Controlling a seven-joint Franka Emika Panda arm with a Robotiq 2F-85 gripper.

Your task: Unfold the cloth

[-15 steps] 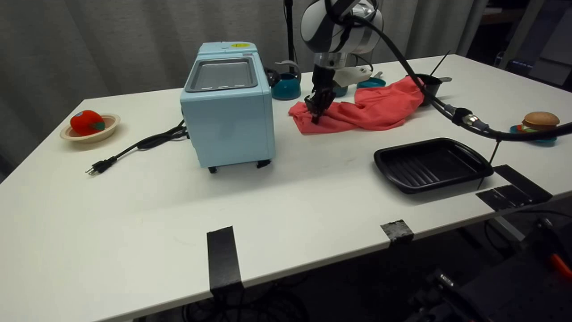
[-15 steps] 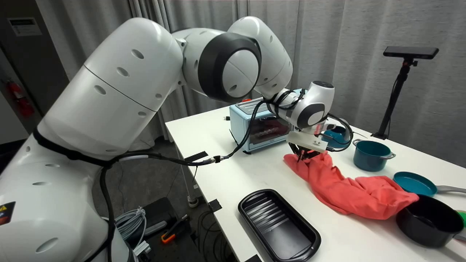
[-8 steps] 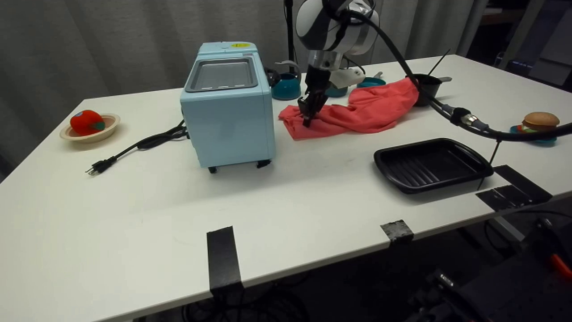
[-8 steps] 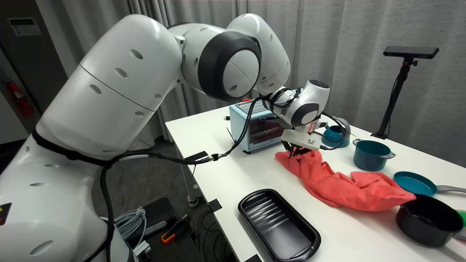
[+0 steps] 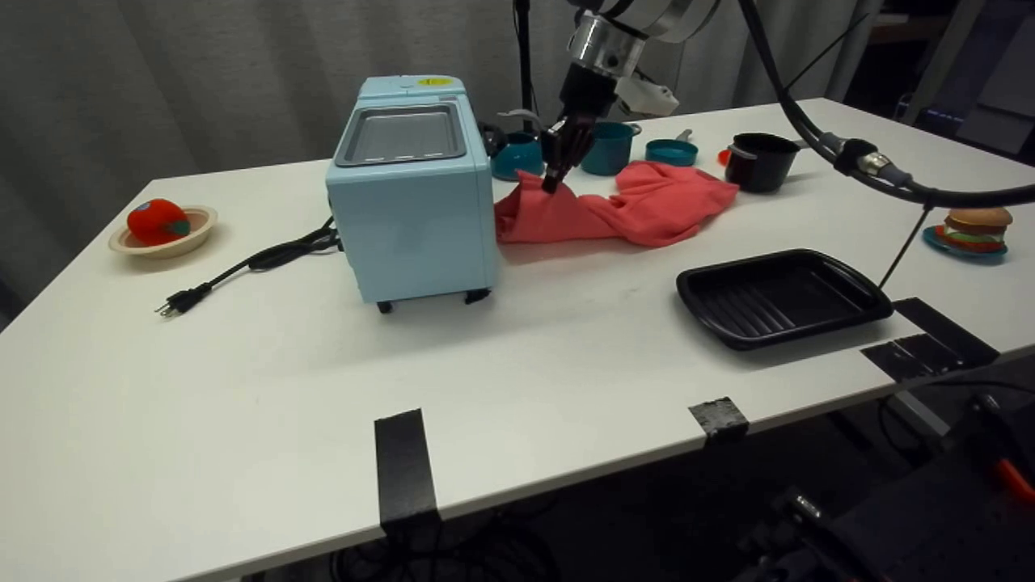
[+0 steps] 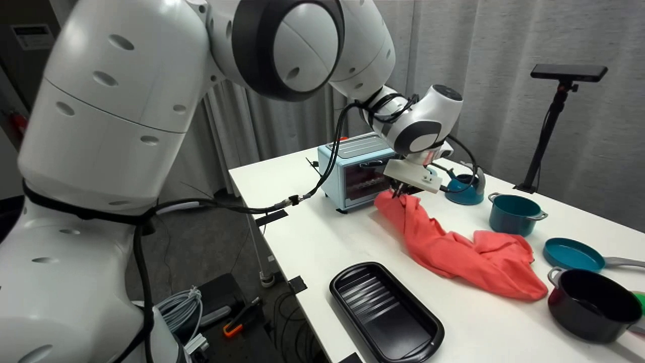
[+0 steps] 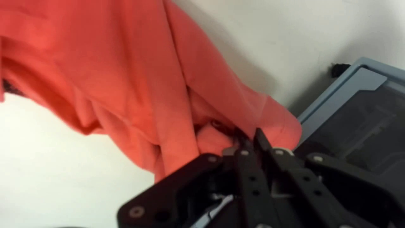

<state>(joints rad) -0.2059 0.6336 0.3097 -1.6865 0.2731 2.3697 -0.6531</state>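
Observation:
The red cloth (image 5: 663,206) lies bunched in a long strip on the white table. It also shows in an exterior view (image 6: 463,257). My gripper (image 5: 550,186) is shut on the end of the cloth nearest the toaster oven and holds it raised in a peak. The gripper also shows in an exterior view (image 6: 397,194). In the wrist view, the fingertips of the gripper (image 7: 248,134) are close together with a fold of the cloth (image 7: 152,79) between them. The rest of the cloth lies wrinkled on the table.
The light blue toaster oven (image 5: 412,234) stands right beside the held end. A teal kettle (image 6: 464,189), teal pot (image 6: 514,222), teal pan (image 6: 573,253) and black pot (image 6: 589,312) stand along the cloth's far side. A black tray (image 5: 784,299) is nearer the table edge.
The gripper has moved toward the toaster oven and then up, raising the cloth's end. The cloth has slid along, and its other end has come off the black pot.

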